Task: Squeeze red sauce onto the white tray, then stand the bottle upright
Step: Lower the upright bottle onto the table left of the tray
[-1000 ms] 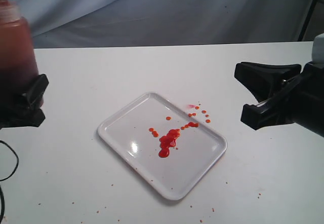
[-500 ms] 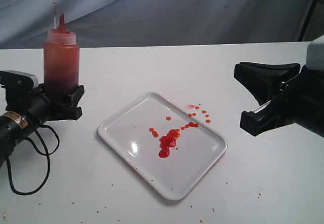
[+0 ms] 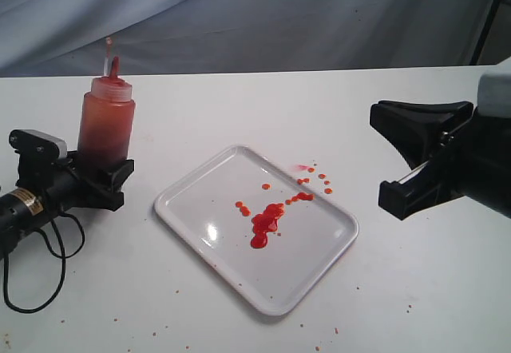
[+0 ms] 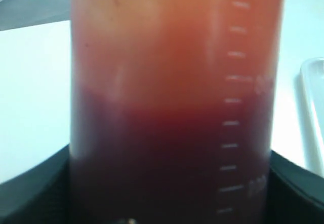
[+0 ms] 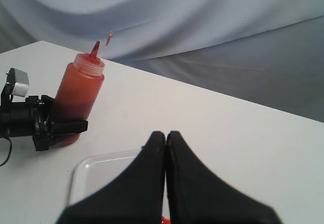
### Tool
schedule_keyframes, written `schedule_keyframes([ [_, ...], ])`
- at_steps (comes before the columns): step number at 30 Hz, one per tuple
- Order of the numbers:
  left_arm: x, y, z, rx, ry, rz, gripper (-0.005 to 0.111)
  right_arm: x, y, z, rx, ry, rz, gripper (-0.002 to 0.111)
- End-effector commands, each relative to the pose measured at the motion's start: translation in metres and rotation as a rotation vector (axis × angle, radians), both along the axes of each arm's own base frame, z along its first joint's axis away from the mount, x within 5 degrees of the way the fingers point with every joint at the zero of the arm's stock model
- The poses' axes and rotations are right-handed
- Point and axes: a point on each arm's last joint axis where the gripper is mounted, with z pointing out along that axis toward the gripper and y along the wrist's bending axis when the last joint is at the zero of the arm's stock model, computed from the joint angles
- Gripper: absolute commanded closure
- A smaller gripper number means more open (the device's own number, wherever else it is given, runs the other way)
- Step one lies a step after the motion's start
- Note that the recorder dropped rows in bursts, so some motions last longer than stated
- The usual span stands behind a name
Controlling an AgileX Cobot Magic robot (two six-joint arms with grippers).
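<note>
The squeezing is looking done: red sauce (image 3: 263, 225) is lying as a blob and scattered drops on the white tray (image 3: 200, 201) near the middle of the tabletop (image 3: 399, 289), with a few drops landing just beyond the tray's far rim. The bottle (image 3: 105, 129) is standing upright, or very nearly, toward the tabletop's left edge, well apart from the tray. The left gripper (image 3: 100, 171) is clasping its lower body. The right gripper (image 5: 166, 135) is hanging fully closed and empty near the right edge. Only letting go seems left.

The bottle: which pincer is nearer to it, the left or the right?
Left. The left pincer holds the bottle at its lower part. The right pincer, shut, is far from it, on the other side of the white tray.
</note>
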Motion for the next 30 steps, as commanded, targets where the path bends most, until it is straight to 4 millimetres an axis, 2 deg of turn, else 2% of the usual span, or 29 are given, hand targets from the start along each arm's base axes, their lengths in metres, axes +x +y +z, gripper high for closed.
schedule_keyframes([
  [1, 0.0062, 0.0001, 0.0065, -0.031, -0.067, -0.049, 0.107, -0.0008, -0.0019, -0.0012, -0.02, -0.007, -0.003, 0.108],
  [8, 0.0037, -0.0054, 0.0063, -0.036, -0.062, -0.122, 0.107, -0.0008, -0.0019, -0.0013, -0.032, -0.014, -0.001, 0.108],
  [30, -0.0022, -0.0058, 0.0036, -0.034, -0.042, -0.123, 0.107, -0.0012, -0.0015, -0.0015, -0.048, -0.023, 0.008, 0.108],
])
